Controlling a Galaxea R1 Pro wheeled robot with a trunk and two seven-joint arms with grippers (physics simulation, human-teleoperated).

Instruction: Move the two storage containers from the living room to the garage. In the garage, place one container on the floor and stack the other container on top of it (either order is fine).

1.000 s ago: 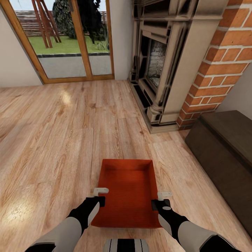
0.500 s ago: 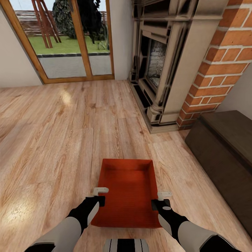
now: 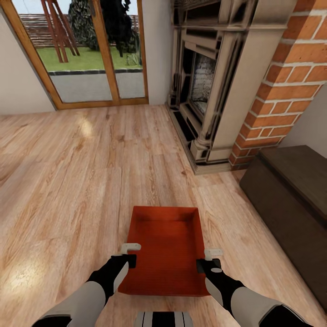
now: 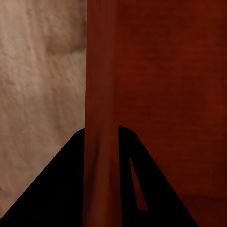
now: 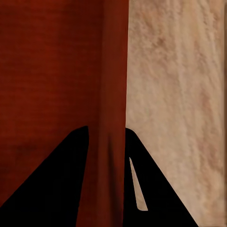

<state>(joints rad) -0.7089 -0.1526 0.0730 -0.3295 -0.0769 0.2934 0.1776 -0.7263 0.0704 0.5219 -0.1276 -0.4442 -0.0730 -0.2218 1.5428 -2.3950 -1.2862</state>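
A: Where's the bin rn?

B: One orange-red storage container (image 3: 165, 250), open-topped, is held up in front of the robot's trunk, above the light wood plank floor (image 3: 72, 181). Long axis points away from the robot; inside looks bare.

A: Grippers?

B: Left gripper (image 3: 129, 255) is on the container's left long wall, right gripper (image 3: 210, 259) on the right long wall, both near the robot's end of the bin. In the left wrist view the thin red wall (image 4: 100, 118) runs straight between the two dark fingers (image 4: 61, 189), one finger on each side of it, so the gripper is clamped on that wall. Same in the right wrist view: wall (image 5: 113, 118) pinched between the fingers (image 5: 56, 184), with plank floor on the outer side and the bin's bottom on the inner.

A: Surroundings?

B: Living room. Fireplace (image 3: 213, 86) w/ pale stone surround ahead on the right, a red brick column (image 3: 286, 86) beside it. Dark low cabinet (image 3: 290, 204) along the right wall. Wood-framed glass doors (image 3: 86, 50) at the far left, w/ lawn & a fence beyond them.
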